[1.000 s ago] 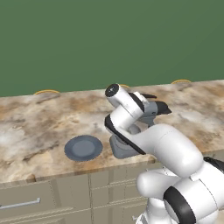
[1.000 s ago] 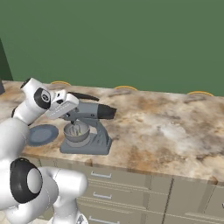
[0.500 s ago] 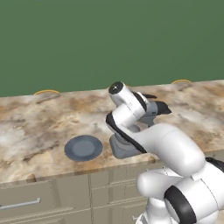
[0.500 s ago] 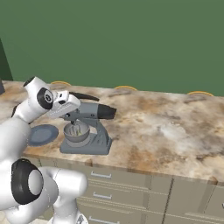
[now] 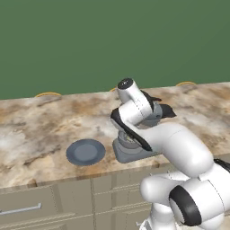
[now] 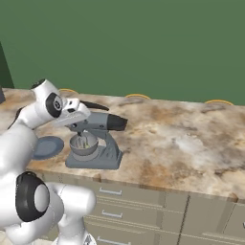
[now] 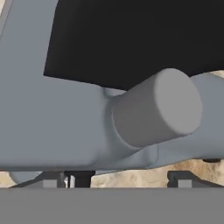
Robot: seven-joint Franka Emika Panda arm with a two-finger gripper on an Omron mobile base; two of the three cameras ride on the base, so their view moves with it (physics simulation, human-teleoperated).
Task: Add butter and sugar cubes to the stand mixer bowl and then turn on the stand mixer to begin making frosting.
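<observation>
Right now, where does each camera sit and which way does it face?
Left base view: behind-left, over the counter; the arm rises lower right, hiding the stand mixer.
Right base view: behind-right; the arm rises lower left; the stand mixer bowl shows.
Hand view: on the hand, close against the mixer's knob.
Both base views share the plate.

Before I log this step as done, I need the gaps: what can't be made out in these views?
- Bowl contents: in the right base view the stand mixer bowl is too small to show butter or sugar.
- Left base view: the arm covers the bowl and most of the stand mixer.
- Hand view: the knob sits too close to judge contact.
</observation>
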